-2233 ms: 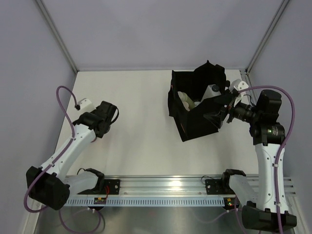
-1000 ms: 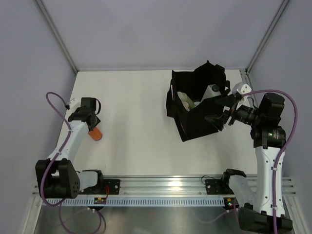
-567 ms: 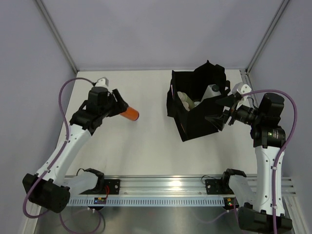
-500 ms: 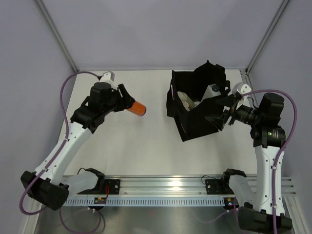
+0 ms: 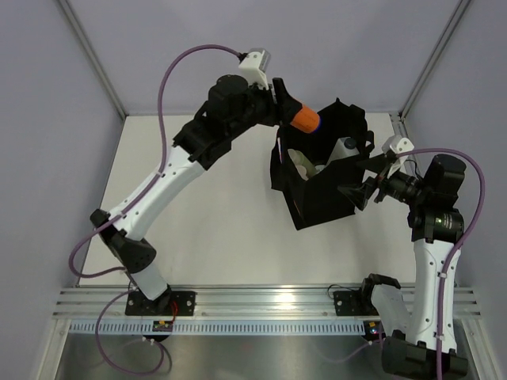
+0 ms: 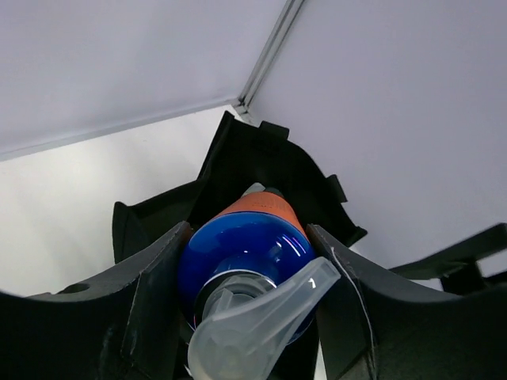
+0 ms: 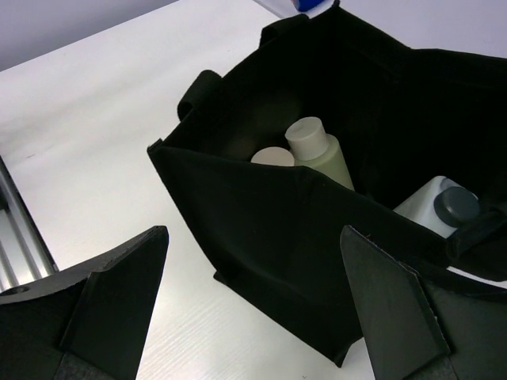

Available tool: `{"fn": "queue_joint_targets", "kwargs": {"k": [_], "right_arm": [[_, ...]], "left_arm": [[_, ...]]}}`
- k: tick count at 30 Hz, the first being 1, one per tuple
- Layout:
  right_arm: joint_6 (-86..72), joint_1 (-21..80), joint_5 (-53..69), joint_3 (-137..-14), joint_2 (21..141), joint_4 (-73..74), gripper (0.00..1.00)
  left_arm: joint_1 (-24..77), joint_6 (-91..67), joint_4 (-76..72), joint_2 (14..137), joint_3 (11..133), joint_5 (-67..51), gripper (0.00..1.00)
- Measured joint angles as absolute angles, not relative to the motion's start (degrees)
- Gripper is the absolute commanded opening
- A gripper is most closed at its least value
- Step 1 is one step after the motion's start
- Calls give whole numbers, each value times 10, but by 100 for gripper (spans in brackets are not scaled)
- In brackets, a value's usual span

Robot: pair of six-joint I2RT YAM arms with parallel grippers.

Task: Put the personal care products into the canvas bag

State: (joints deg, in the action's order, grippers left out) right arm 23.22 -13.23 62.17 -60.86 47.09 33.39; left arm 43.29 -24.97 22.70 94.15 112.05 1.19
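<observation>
Nearest me, my right claw (image 5: 360, 177) hangs with jaws apart just beside the canvas bag (image 5: 313, 204), which stands open on the worktop (image 5: 206, 206). Beyond it, my left claw (image 5: 287, 109) is clamped on the orange bottle (image 5: 301, 118), over the bag's far-left rim. The bag mouth lies below and to the right; the bottle's long axis tilts that way.

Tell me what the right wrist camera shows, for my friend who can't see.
An open black bag sits on a white table, with a green bottle, a beige bottle and a white bottle with a dark cap inside. The right gripper is in front of it, its two black fingers spread open at the picture's bottom corners.
</observation>
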Motion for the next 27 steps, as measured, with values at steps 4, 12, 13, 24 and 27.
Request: {"fn": "queue_joint_targets", "kwargs": {"k": [4, 12, 13, 24, 27], "right_arm": [[227, -142, 615, -608, 467, 322, 100], [220, -163, 607, -607, 467, 312, 99], [219, -165, 607, -607, 467, 312, 100], [212, -168, 607, -607, 475, 311, 100], [212, -169, 607, -604, 478, 311, 99]], "left_arm": [[444, -235, 235, 1018, 1163, 7, 0], [470, -178, 275, 1131, 1202, 13, 0], [474, -165, 281, 1140, 1203, 17, 0], [530, -1, 322, 1229, 1239, 103, 13], [542, 19, 326, 1253, 1248, 104, 27]]}}
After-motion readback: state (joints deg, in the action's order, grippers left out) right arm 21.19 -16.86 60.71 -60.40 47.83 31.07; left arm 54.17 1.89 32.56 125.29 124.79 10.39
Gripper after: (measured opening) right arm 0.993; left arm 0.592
